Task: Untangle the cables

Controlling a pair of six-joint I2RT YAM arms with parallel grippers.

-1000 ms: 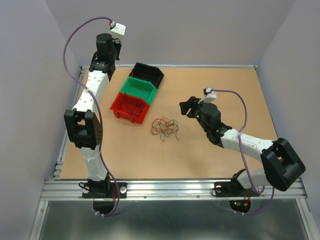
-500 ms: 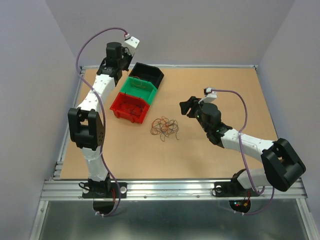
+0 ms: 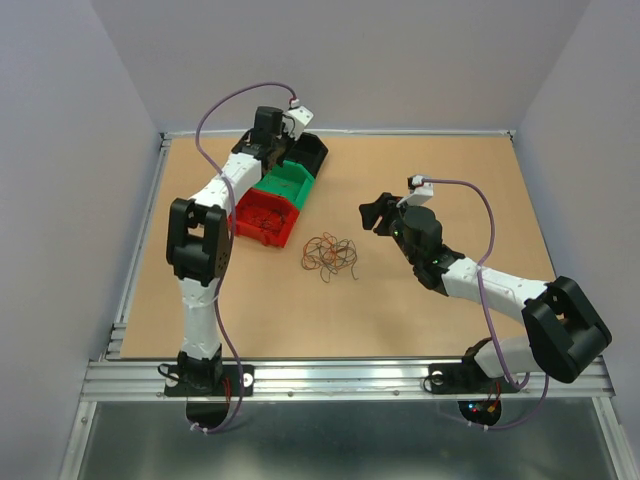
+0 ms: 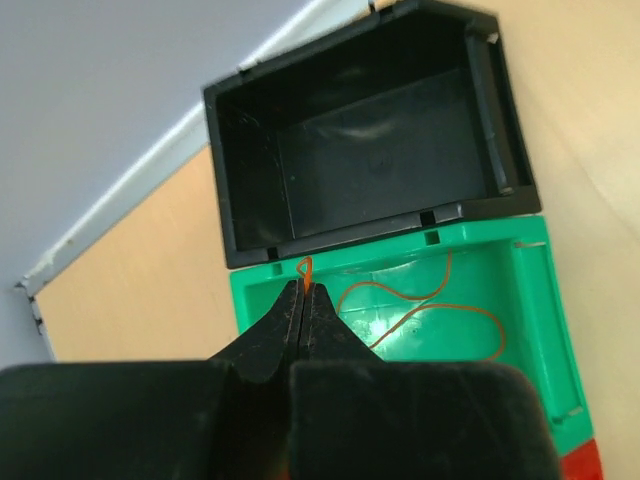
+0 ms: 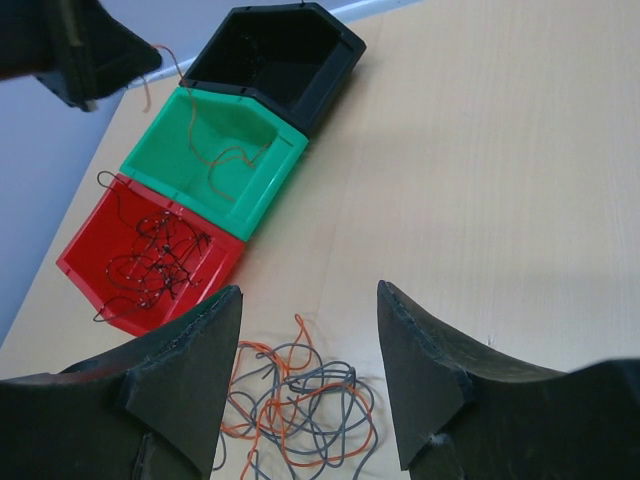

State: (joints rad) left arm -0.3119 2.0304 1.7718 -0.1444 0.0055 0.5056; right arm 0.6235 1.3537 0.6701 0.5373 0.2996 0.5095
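The cables lie as a small clump of orange and grey strands on the tabletop; the right wrist view shows the clump just below my right gripper. That gripper is open and empty, hovering to the right of the clump. My left gripper is shut on a thin orange strand above the green bin. More orange strand loops on the green bin's floor. In the right wrist view the left gripper shows at the top left.
Three bins stand in a row at the back left: black, green, red. The black bin is empty. The red bin holds dark wiry strands. The left arm reaches over the bins.
The left arm has swung right from the far left corner to above the green and black bins. The right arm and the clump have not moved.
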